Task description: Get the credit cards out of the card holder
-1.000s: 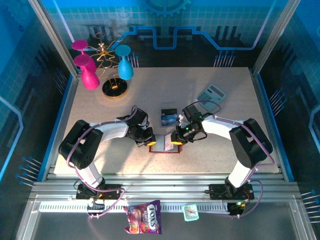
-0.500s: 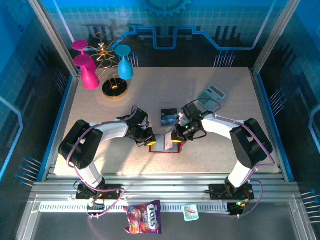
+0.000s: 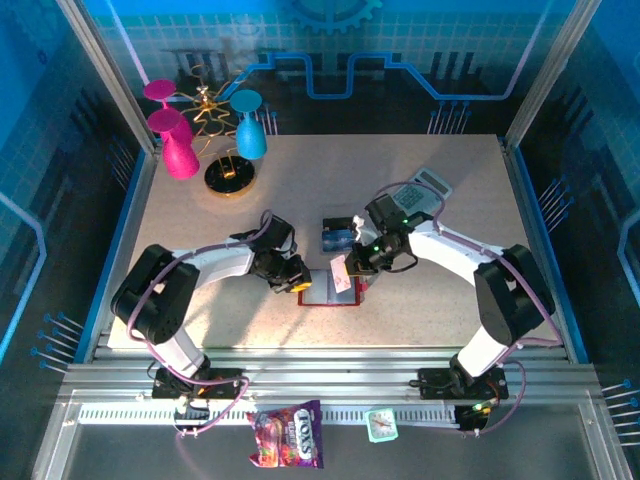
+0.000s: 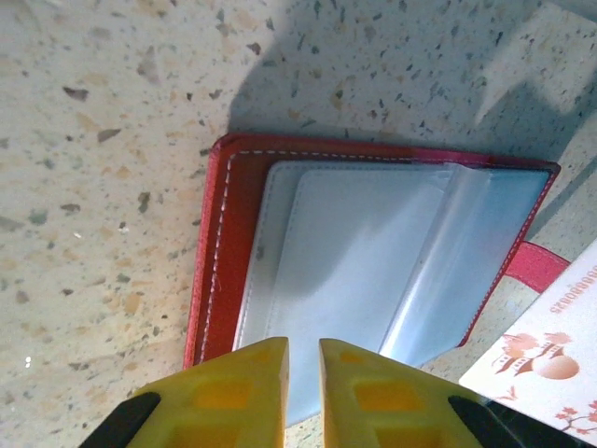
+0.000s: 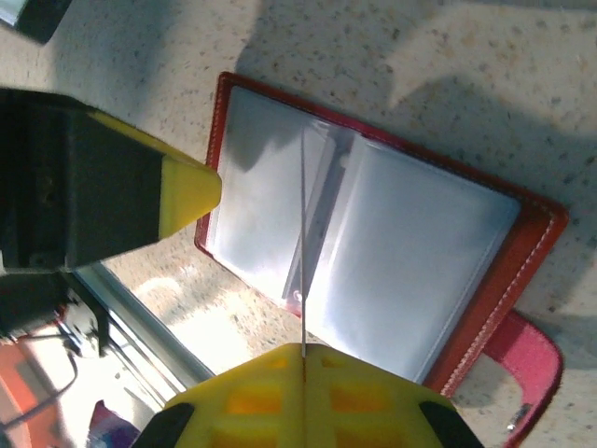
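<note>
The red card holder (image 3: 328, 294) lies open on the table, its grey pockets (image 4: 373, 252) facing up. My right gripper (image 5: 303, 353) is shut on a pinkish-white credit card (image 3: 341, 273), seen edge-on (image 5: 303, 233), and holds it above the holder's (image 5: 410, 252) middle fold. My left gripper (image 4: 303, 359) sits at the holder's left edge (image 3: 299, 284), its yellow fingers a narrow gap apart with nothing between them. A blue card (image 3: 338, 238) lies flat just behind the holder. The held card's printed face (image 4: 550, 345) shows at the lower right of the left wrist view.
A grey calculator (image 3: 423, 188) lies at the back right. Pink and blue goblets around a gold stand (image 3: 205, 140) occupy the back left corner. A candy packet (image 3: 287, 436) rests on the front rail. The holder's snap tab (image 5: 532, 364) points toward the right arm.
My right gripper has closed on the pinkish-white card and lifted it up and back, out of the holder. My left gripper's fingers have parted slightly.
</note>
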{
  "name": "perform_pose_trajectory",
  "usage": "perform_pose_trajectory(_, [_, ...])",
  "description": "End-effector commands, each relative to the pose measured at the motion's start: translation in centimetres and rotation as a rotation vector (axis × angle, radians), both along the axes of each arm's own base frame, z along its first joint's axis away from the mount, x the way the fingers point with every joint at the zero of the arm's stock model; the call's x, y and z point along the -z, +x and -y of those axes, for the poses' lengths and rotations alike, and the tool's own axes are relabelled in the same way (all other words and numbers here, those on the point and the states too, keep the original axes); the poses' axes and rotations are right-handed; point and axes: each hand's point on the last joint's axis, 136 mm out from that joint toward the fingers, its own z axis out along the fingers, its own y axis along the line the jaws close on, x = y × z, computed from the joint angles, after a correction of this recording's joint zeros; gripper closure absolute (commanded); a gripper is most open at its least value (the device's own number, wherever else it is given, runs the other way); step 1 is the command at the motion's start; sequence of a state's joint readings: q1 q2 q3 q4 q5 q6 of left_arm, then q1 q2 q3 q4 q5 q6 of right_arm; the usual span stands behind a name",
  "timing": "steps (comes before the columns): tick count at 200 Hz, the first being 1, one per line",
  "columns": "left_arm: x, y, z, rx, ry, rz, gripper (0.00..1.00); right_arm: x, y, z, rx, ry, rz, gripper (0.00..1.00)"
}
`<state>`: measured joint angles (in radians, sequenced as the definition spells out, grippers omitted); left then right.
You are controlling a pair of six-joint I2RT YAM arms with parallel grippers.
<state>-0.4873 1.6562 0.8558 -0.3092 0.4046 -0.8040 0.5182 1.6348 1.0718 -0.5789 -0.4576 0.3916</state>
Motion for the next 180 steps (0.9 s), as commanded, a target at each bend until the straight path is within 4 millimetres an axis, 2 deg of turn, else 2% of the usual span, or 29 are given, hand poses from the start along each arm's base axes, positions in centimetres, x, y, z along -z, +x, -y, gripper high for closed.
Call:
perform_pose_trajectory(1, [-1.5, 0.1, -0.1, 0.019, 0.010, 0.032, 0.82, -1.7, -1.4, 0.3, -0.266, -0.031, 0.157, 0.97])
perform_pose_trajectory(12, [-1.6, 0.0, -0.3, 0.016, 0.014, 0.034, 0.82, -1.9, -1.5, 0.9, -0.352, -0.082, 0.227, 1.00])
perform_pose_trajectory(41, [-2.0, -0.1, -0.6, 0.011, 0.015, 0.041, 0.82, -2.9, -1.9, 2.1, -0.570, -0.164, 0.361, 1.00])
perform_pose_trajectory(91, [-2.2, -0.4, -1.0, 0.002, 0.022, 0.048, 0.82, -3.4, -1.3, 4.6, -0.866, -0.327, 0.441, 1.00])
perform_pose_trajectory(108, [-2.2, -0.5, -1.2, 0.000, 0.026, 0.049, 0.82, -3.8, -0.2, 5.0, -0.921, -0.381, 0.479, 1.00])
perform_pose_trajectory(180, [-1.9, -1.1, -2.4, -0.027, 0.041, 0.042, 0.81, -6.9, 5.3, 3.7, -1.051, -0.451, 0.573, 1.00])
